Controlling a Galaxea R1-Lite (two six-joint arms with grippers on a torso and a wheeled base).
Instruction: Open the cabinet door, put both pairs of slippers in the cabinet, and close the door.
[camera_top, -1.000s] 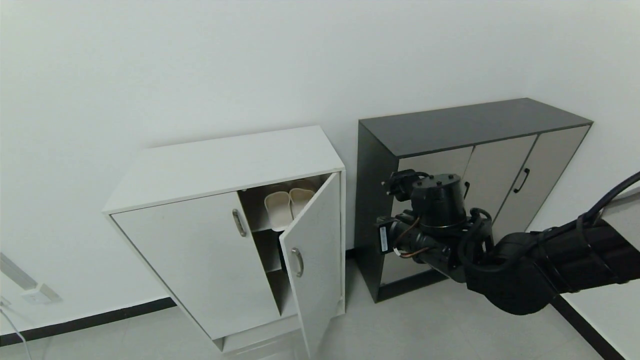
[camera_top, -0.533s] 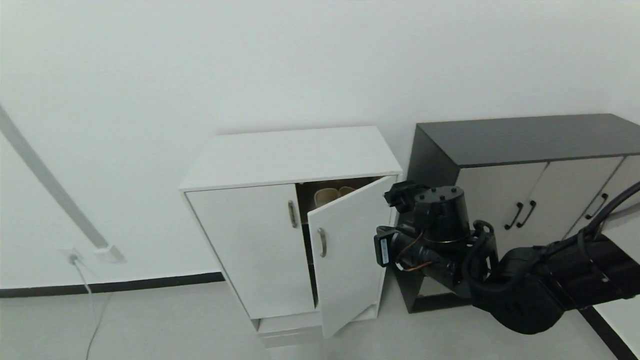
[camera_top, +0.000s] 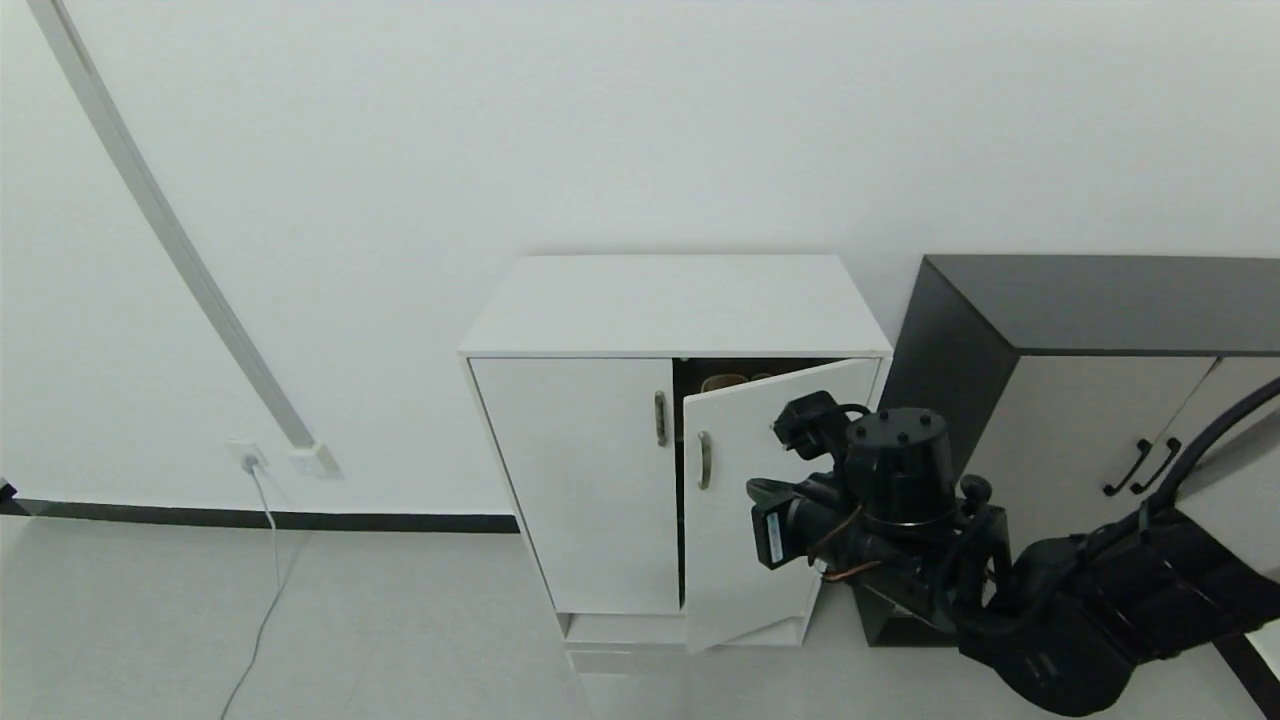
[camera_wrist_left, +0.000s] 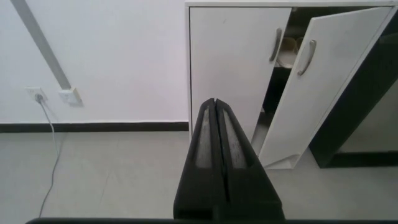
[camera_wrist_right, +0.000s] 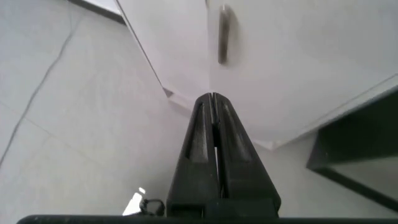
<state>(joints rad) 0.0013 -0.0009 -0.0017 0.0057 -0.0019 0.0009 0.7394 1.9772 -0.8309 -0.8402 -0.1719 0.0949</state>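
R pincer (camera_wrist_right: 213, 95): clenched, 2 fingers pressed flat together, nothing between them. It sits low in front of the white cabinet (camera_top: 680, 300), just below the handle (camera_wrist_right: 224, 34) of the R door (camera_wrist_right: 298, 62), tips aimed near that door's free edge. Touching the panel or not, can't tell.

L pincer (camera_wrist_left: 214, 102): also clenched and empty, well back from the cabinet, over bare floor (camera_wrist_left: 124, 168), pointing toward the L door (camera_wrist_left: 236, 56).

R door is ajar. Its long axis is upright, the hinge is on the R side, and the free edge is swung out toward me, so the outer face turns a bit to my R. Its handle is a vertical bar near the free edge. L door is flush shut, with its own vertical handle (camera_top: 660, 418).

Through the gap, 1 pair of beige slippers (camera_wrist_left: 287, 53) lies on the upper shelf, above and beyond my R pincer. Only a sliver shows, so which way they point I can't tell.

Farther R: dark cabinet (camera_top: 1080, 300), beside the white 1, doors shut. Far L: wall socket (camera_top: 247, 455) w/ cable (camera_top: 265, 590) trailing to the floor.
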